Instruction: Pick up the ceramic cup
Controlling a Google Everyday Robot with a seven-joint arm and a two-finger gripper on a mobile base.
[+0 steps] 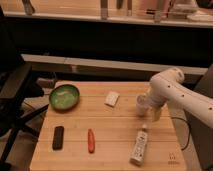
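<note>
Grasp stage, by my read — gripper (150, 110) sits near the ceramic cup (142, 103), grip state impossible to tell. You'd check for a hold, closing on the cup if there isn't one, then lift straight up.

Small white ceramic cup (142, 104), upright, just beside the hand (151, 112).

Right of centre, the gripper (151, 111) hangs just beside the ceramic cup (142, 104) on the wooden table (110, 125). A green bowl (64, 96) sits left, a white block (112, 98) mid-frame, and a white tube (139, 146) lower right.
</note>
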